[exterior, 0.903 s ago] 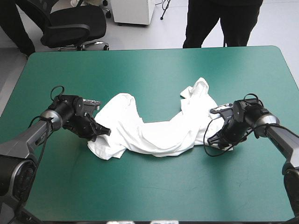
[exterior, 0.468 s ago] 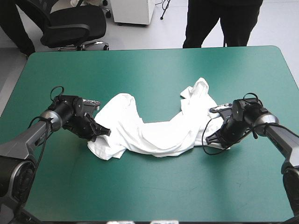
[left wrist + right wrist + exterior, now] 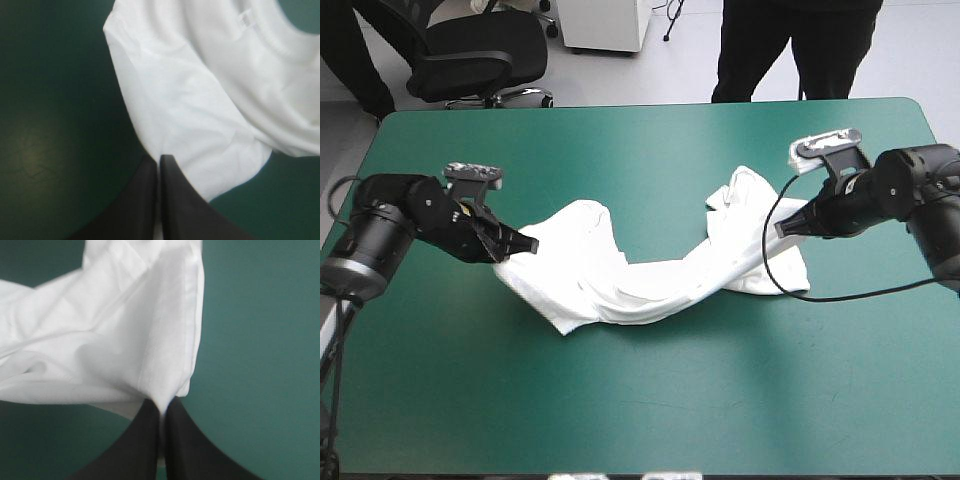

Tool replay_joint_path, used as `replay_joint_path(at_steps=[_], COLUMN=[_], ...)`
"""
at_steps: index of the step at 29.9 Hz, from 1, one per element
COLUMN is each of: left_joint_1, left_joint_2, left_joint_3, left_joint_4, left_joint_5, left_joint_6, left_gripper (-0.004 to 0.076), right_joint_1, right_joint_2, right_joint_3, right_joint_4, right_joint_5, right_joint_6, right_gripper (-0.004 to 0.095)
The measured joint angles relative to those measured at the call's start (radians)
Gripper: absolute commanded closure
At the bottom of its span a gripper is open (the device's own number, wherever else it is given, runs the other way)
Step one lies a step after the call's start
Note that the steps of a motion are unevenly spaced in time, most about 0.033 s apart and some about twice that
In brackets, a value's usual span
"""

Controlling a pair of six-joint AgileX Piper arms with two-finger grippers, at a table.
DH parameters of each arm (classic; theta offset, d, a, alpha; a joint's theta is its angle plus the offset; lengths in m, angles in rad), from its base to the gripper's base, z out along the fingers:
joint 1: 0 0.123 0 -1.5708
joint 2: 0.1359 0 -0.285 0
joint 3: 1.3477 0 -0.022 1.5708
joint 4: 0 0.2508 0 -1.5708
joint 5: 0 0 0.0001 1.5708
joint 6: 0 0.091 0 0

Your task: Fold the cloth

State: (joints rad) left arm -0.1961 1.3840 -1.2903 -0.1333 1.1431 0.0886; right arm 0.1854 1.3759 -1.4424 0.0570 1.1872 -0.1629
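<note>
The white T-shirt (image 3: 650,270) stretches in a sagging band across the middle of the teal-green table, both ends lifted. My left gripper (image 3: 525,243) is shut on the T-shirt's left end and holds it above the cover. In the left wrist view its black fingers (image 3: 172,185) meet in an arch with the T-shirt (image 3: 210,85) pinched between them; the collar shows ahead. My right gripper (image 3: 786,228) is shut on the T-shirt's right end, raised off the table. In the right wrist view the T-shirt (image 3: 125,335) hangs from the closed fingertips (image 3: 175,425).
A black office chair (image 3: 480,55) stands beyond the table's far left corner. Bare teal-green cover (image 3: 650,400) lies all around the T-shirt, widest toward the near edge.
Both grippers rose from the table and moved apart, each carrying its end of the T-shirt. The shirt's ends lifted and the band pulled straighter between them.
</note>
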Motion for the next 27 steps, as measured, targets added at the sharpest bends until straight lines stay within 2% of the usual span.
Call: replay_joint_path(at_steps=[7, 12, 17, 21, 27], left_joint_1=[0.000, 0.000, 0.000, 0.000, 0.000], left_joint_2=[-0.107, -0.120, -0.130, -0.148, -0.216], left_joint_3=[-0.320, -0.631, -0.867, -0.973, -0.999], left_joint_4=[-0.055, -0.055, -0.056, -0.058, -0.078], left_joint_5=[0.082, 0.088, 0.087, 0.087, 0.085], left_joint_6=[-0.016, -0.025, -0.026, -0.026, -0.010], left_gripper=[0.0741, 0.0741, 0.0741, 0.0741, 0.0741], right_joint_1=[0.000, 0.000, 0.000, 0.000, 0.000], right_joint_2=[-0.078, -0.089, -0.091, -0.112, -0.188], right_joint_3=[-0.248, -0.447, -0.638, -0.757, -0.835], right_joint_4=[0.023, 0.047, 0.089, 0.109, 0.154], right_joint_5=[0.051, 0.059, 0.029, -0.008, -0.072], right_joint_6=[0.001, 0.001, 0.001, -0.001, -0.019], right_gripper=[0.0925, 0.0925, 0.0924, 0.0925, 0.0925])
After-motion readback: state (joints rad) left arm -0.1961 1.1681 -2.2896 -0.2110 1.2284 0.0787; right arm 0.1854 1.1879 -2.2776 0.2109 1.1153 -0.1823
